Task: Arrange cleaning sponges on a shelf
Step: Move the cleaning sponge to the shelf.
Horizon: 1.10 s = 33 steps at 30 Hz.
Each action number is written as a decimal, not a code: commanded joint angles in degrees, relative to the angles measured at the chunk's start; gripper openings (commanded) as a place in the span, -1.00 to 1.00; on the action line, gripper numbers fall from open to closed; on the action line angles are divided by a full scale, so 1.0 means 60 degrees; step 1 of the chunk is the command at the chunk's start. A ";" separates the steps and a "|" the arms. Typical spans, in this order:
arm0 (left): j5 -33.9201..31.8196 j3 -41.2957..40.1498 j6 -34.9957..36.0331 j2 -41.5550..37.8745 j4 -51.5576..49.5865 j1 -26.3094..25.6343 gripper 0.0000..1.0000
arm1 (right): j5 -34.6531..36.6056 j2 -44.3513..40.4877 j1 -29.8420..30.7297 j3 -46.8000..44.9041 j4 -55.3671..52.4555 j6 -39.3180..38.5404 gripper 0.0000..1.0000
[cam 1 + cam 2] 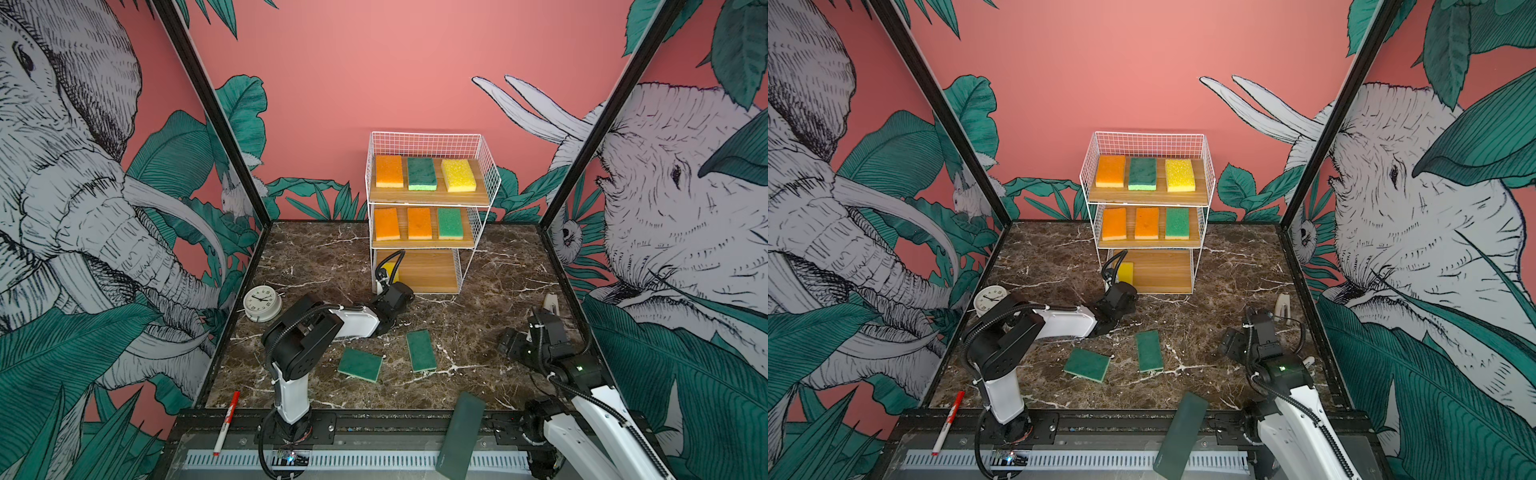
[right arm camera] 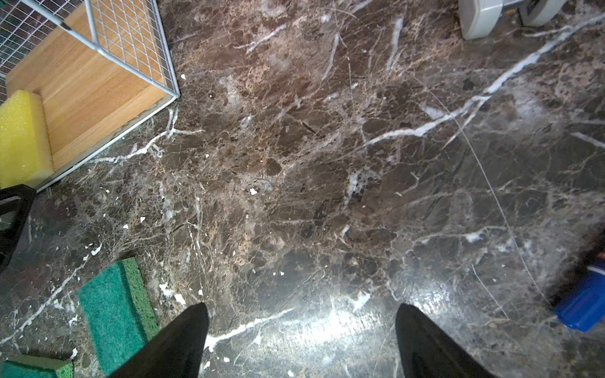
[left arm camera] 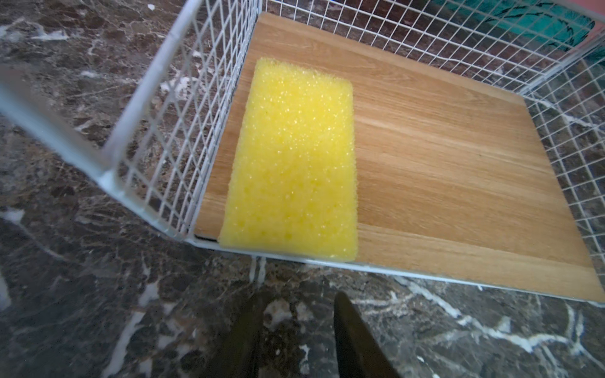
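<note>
A: The left wrist view shows the whole yellow sponge [image 3: 291, 157] flat on the bottom board of the shelf [image 3: 141, 98]. Both top views half hide it.

B: And the count?

A: Nine: seven shelved, and two green sponges [image 1: 360, 364] [image 1: 421, 350] on the worktop [image 1: 478, 291]. The left fingers [image 3: 353, 337] and right fingers [image 2: 176, 343] are parted and empty.

Robot test cell in lab, dressed as staged set. Black metal frame posts [image 1: 208, 108] carry printed elephant-and-leaf wall panels [image 1: 62, 166] on pink ground. Marble-pattern tabletop [image 1: 478, 299] boxed inside frame. Left arm [image 1: 291, 390] and right arm [image 1: 590, 399] mounted on black front rail [image 1: 395, 420]; slotted cable duct [image 1: 374, 459] just below. Loose props: alarm clock [image 1: 262, 304], red marker [image 1: 226, 422].
</note>
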 commanded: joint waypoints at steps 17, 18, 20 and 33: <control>-0.0491 0.0667 -0.0452 0.0582 -0.0270 0.0206 -0.22 | 0.0356 -0.0117 0.0034 -0.0095 -0.0049 -0.0258 0.86; -0.0510 0.0691 -0.0452 0.0597 -0.0253 0.0213 -0.22 | 0.0379 -0.0138 0.0047 -0.0091 -0.0064 -0.0247 0.86; -0.0529 0.0748 -0.0452 0.0646 -0.0249 0.0249 -0.22 | 0.0358 -0.0165 0.0035 -0.0080 -0.0082 -0.0229 0.86; -0.0600 0.1217 -0.0584 0.0941 -0.0278 0.0397 -0.21 | 0.0413 -0.0065 0.0041 -0.0080 -0.0086 -0.0273 0.86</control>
